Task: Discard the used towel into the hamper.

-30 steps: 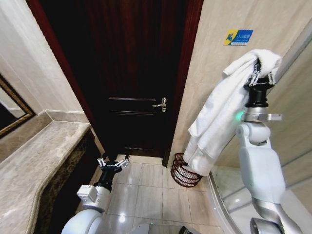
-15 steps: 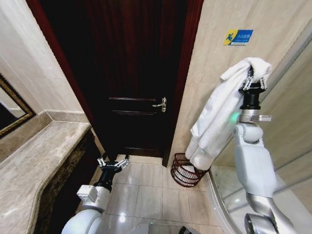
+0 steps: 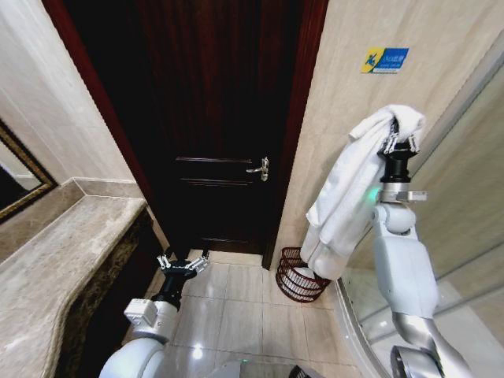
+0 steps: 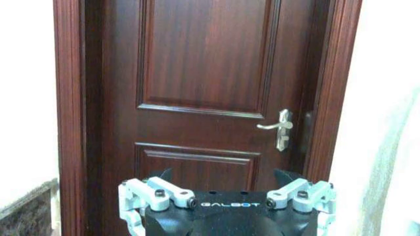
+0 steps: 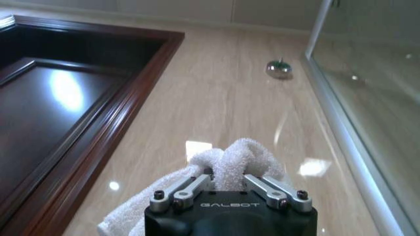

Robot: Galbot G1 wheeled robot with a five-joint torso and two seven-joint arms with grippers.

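The right gripper (image 3: 398,139) is raised high beside the beige tiled wall (image 3: 346,118), to the right of the dark wooden door (image 3: 213,118), and points upward. Its fingers are closed on a bunched fold of the white towel (image 3: 346,197); in the right wrist view the terry cloth bulges out between the closed metal fingers (image 5: 190,189). From that pinch the towel drapes over the gripper and hangs down in a long fold alongside the arm, its lower end reaching the top of the hamper (image 3: 298,276). The hamper, a small round dark reddish wire basket, stands on the tiled floor (image 3: 228,315) at the foot of the wall, just right of the door frame and directly under the hanging towel. The left gripper (image 3: 183,264) sits low in front of the door, near the marble counter (image 3: 71,260), with its fingers spread wide and nothing between them; its wrist view faces the door and the silver door handle (image 4: 281,129)
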